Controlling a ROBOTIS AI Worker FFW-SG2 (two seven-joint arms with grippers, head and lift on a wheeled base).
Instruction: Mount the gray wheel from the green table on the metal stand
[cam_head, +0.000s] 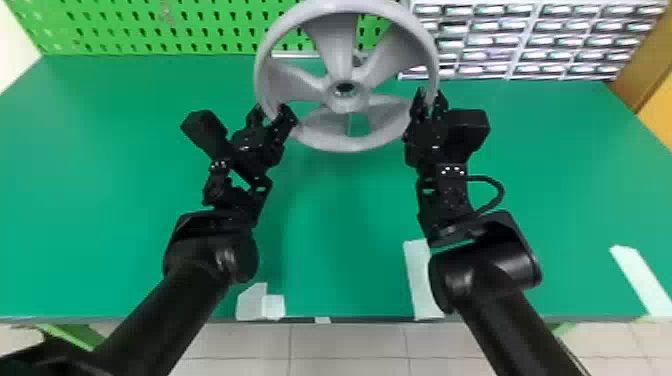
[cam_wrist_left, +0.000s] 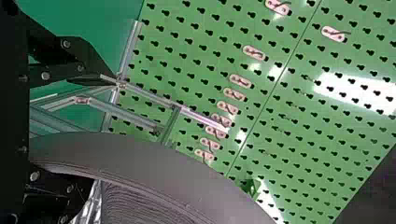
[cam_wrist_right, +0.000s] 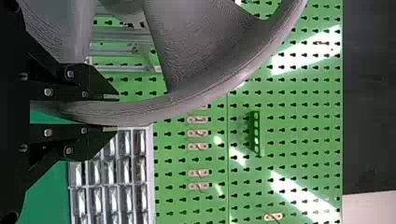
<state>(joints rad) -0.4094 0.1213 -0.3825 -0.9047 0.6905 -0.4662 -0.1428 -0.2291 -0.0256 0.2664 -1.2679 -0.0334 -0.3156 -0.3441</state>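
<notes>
So the chunky gray wheel with broad spokes (cam_head: 340, 50) is up between the two arms over the green tabletop (cam_head: 345, 210), its hub face turned toward the head camera. It's not mounted on the stand.

The black two-finger right gripper (cam_head: 431, 95) is clamped on the wheel's right side. The right wrist view has the rim sandwiched between its two flat fingers, pretty snug.

The black two-finger left gripper (cam_head: 271, 111) is over at the wheel's left side with its fingers well apart. The rim runs between them, and in the left wrist view there's a decent gap between it and one of the fingers, so I wouldn't call that one a clamp.

The silver metal stand made of straight bars (cam_wrist_left: 123, 115) is toward the back of the table, behind the wheel as the head camera sees it. Behind all that there's a green perforated pegboard (cam_head: 125, 30), plus a gray rack of small clear-fronted drawers (cam_head: 530, 37) off to the right. Oh, and some pale tape strips (cam_head: 419, 280) are stuck down near the table's front edge
</notes>
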